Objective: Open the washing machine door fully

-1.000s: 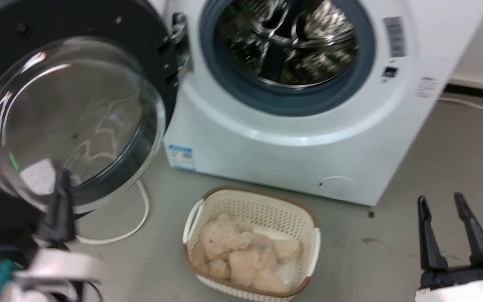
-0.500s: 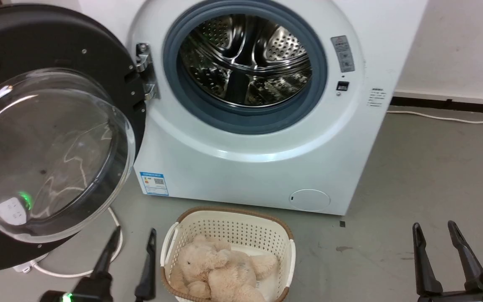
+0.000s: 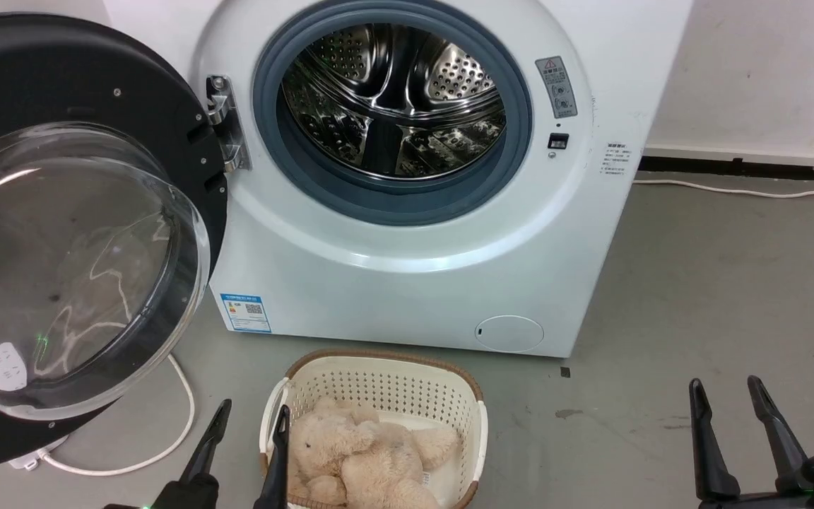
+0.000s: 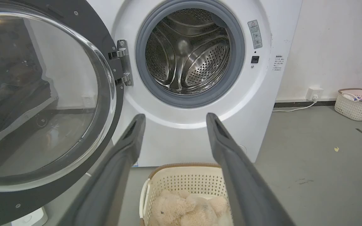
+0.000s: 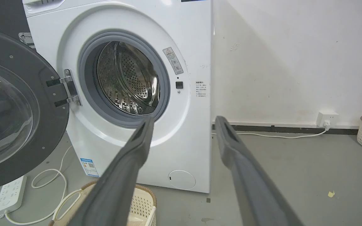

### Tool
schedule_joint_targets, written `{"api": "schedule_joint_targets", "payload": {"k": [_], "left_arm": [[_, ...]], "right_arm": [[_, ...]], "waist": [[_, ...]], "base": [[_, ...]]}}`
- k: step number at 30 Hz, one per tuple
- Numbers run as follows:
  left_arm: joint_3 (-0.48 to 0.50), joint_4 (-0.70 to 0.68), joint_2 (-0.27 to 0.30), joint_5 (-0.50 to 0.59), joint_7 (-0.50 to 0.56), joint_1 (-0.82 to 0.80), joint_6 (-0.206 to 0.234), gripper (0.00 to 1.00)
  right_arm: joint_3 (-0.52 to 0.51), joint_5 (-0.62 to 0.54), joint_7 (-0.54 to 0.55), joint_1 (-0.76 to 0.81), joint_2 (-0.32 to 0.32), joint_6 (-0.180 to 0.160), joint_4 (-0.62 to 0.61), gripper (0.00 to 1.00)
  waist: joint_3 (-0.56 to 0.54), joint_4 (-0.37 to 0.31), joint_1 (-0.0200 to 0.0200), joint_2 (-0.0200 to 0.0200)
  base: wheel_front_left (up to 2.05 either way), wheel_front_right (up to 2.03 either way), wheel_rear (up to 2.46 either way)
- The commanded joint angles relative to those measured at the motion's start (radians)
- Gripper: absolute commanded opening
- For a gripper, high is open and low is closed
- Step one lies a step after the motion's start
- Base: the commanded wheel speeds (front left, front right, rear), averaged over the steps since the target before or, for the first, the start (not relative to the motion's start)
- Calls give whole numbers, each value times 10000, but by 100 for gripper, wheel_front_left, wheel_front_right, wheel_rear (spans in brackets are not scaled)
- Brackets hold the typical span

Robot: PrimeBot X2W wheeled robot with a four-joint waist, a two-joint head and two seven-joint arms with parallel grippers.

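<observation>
The washing machine door (image 3: 39, 233) hangs swung wide to the left of the white washing machine (image 3: 414, 283); its black ring and bulging glass bowl face me, held by a metal hinge (image 3: 227, 124). The steel drum (image 3: 393, 99) stands exposed inside its grey gasket. My left gripper (image 3: 251, 417) is open low in the head view, beside the basket and apart from the door (image 4: 42, 94). My right gripper (image 3: 725, 389) is open at the lower right, over bare floor. Both wrist views show the machine (image 4: 184, 141) (image 5: 181, 47) between spread fingers, and the right one the door (image 5: 14, 110).
A cream basket (image 3: 379, 382) holding a beige plush toy (image 3: 364, 452) sits on the floor before the machine. A white cable (image 3: 167, 438) and power strip (image 5: 9, 191) lie under the door. Another basket (image 4: 357, 103) stands by the right wall, near a socket (image 5: 325, 118).
The head camera has pulled back and steadied, so the whole scene shifted. My left gripper has come away from the door's glass and now hangs open beside the basket. The door has stayed swung wide.
</observation>
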Motion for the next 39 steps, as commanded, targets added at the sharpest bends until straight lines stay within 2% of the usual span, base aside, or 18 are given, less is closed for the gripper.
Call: {"api": "schedule_joint_targets", "payload": {"k": [1, 39], "left_arm": [[8, -2, -8, -1, 1, -3, -2, 0], [516, 34, -336, 393, 754, -405, -184, 0]], "right_arm": [[4, 1, 1, -1, 0, 0, 6, 0], [205, -407, 754, -448, 2, -3, 184, 0]], "waist": [[5, 1, 0, 0], [132, -209, 0, 0]], "base": [[0, 0, 0], [0, 0, 0]]}}
